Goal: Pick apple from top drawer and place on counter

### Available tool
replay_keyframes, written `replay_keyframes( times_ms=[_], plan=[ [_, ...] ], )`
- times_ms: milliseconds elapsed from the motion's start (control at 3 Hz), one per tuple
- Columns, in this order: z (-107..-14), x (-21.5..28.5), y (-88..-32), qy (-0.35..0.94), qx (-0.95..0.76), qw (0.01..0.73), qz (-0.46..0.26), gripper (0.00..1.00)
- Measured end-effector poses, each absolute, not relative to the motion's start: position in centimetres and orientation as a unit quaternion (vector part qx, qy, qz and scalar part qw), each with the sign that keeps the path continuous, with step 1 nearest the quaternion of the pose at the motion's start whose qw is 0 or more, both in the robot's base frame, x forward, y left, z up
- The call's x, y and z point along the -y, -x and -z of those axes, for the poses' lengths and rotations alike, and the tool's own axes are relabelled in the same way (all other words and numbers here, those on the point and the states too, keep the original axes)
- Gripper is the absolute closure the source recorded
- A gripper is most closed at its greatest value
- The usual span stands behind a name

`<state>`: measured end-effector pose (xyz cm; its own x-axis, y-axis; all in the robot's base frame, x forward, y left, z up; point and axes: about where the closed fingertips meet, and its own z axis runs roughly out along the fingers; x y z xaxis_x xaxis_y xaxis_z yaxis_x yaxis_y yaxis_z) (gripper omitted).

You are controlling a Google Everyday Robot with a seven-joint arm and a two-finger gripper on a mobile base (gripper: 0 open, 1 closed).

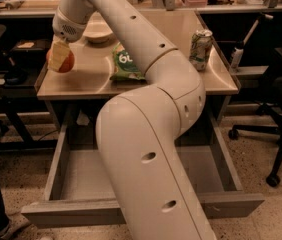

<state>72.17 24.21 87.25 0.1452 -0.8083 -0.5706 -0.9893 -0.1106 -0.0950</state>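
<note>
We see the robot's pale arm [146, 134] rising from the lower middle and reaching back to the left side of the counter [88, 81]; the gripper [60, 55] hangs from the wrist there, clamped on the apple [67, 63], with one pale finger crossing the fruit's front. The apple is right at the counter's left edge, seemingly partly past the rim; we cannot tell whether it rests on the surface or hangs just above it. Below, the top drawer [76, 176] stands pulled open, much of it hidden behind the arm.

The main risk, as we judge it, is letting go this close to the edge; a round apple could roll left, drop off the rim and fall to the floor. If it is above the surface when released, a small bounce would make that more likely. Shifting inward for safety has its own hazard; a bowl [99, 33] sits just behind the gripper and a green snack bag [126, 64] lies near, so either could be nudged. The can [200, 48] stands well apart on the right.
</note>
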Motion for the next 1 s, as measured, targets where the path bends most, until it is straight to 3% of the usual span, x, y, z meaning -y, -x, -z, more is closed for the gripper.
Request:
replay_keyframes(
  times_ms=[333,1000],
  plan=[
    [-85.87,-25.51,-72.48,0.724,-0.621,0.224,-0.199,1.0],
    [-85.87,-25.57,-72.56,0.724,-0.621,0.225,-0.199,0.59]
  ],
)
